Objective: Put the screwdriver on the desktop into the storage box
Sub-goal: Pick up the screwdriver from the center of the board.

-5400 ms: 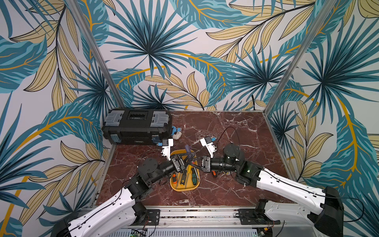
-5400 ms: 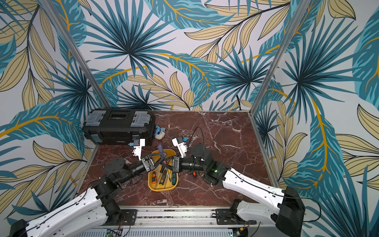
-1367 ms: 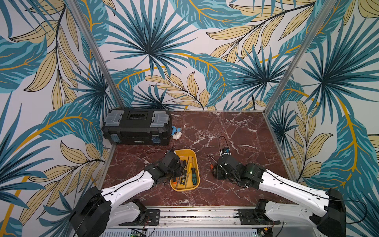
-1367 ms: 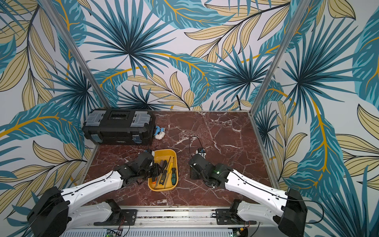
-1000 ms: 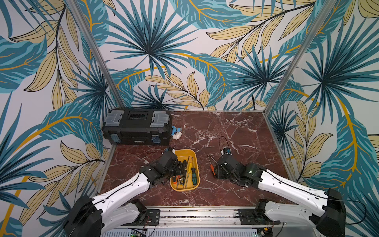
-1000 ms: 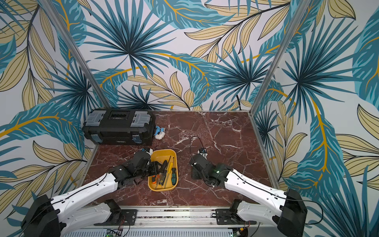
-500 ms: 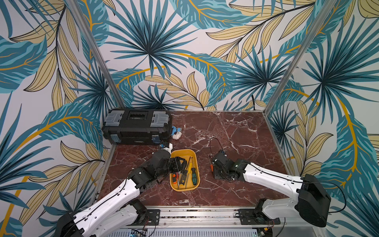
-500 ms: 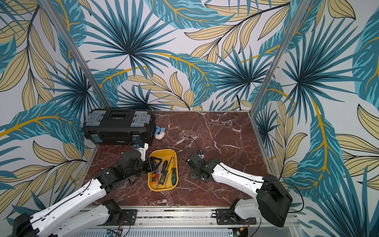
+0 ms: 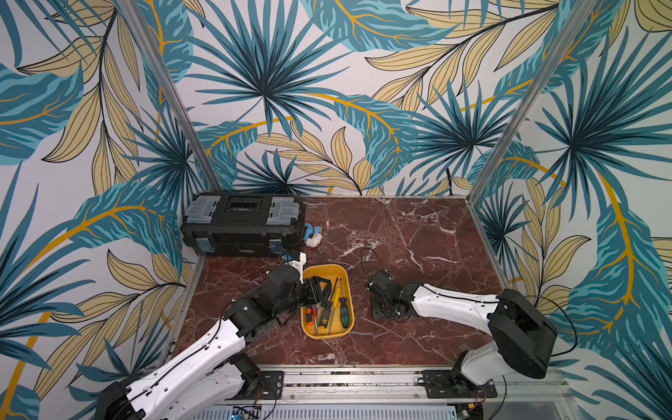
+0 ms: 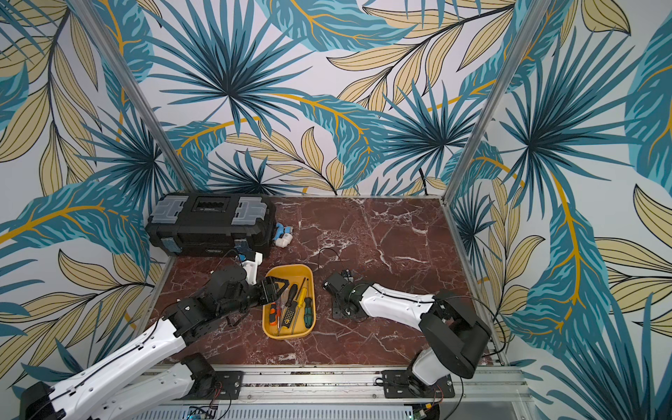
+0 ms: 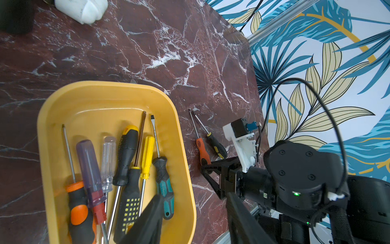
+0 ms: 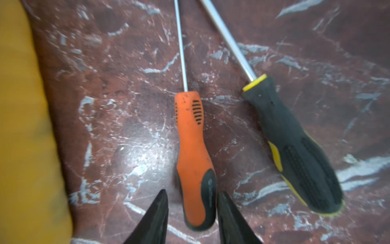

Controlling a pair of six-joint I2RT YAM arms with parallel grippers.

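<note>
Screwdrivers crowd the yellow tray, which we see low in the middle of both top views on the dark red marble worktop. Two more lie on the stone just right of it in the frame: an orange screwdriver and a black-and-yellow screwdriver, side by side, handles apart, tips close together. From above we cannot see them, as the right arm covers that spot. The right hand points down at the butt of the orange handle with its fingers apart, one on either side; we see a gap on the tray side, so nothing is clamped. The left hand hangs over the tray's upper left part, its fingers parted with nothing between them. A black toolbox sits at the upper left of the worktop, with a small white and blue item just beside its right end.
</note>
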